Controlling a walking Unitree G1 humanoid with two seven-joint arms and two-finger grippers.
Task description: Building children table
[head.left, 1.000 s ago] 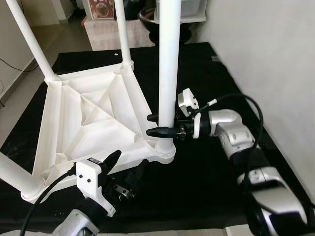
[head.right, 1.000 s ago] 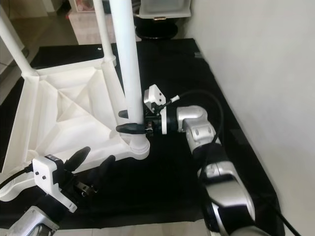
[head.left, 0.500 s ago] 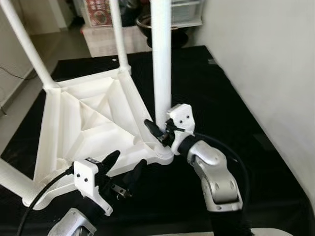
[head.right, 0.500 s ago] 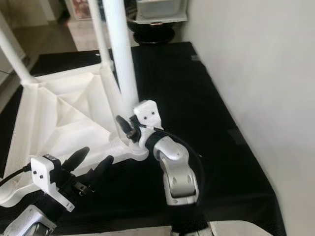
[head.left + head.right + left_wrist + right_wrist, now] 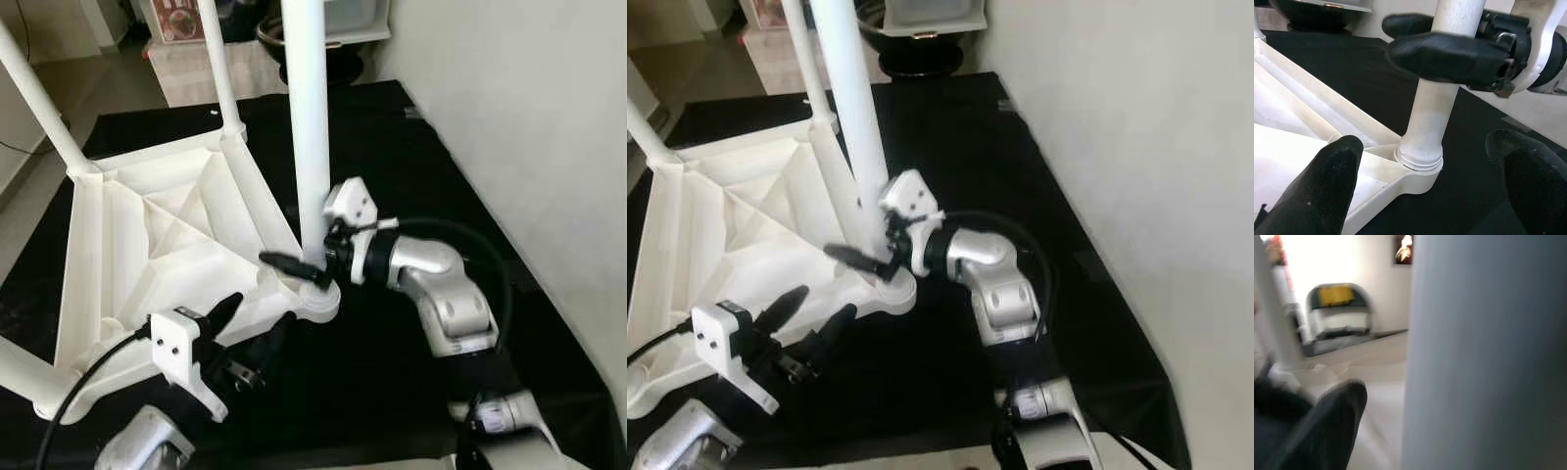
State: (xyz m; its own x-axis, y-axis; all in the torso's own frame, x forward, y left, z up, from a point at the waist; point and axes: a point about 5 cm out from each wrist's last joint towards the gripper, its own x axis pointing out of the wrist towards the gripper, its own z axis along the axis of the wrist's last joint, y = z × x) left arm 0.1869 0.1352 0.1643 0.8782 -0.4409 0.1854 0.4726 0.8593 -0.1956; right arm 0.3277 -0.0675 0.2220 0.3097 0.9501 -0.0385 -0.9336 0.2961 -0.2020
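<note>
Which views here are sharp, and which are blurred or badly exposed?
Left and right eye views: somewhat soft, blurred around the right gripper, evenly lit. Left wrist view: table leg crisp, its own fingertips soft. Right wrist view: blurred throughout, the leg a grey mass, bright background washed out.

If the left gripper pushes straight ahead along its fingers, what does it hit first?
Probably the base of the white table leg in its corner socket. The left gripper is open and aimed there; the right gripper is open around the leg just above.
</note>
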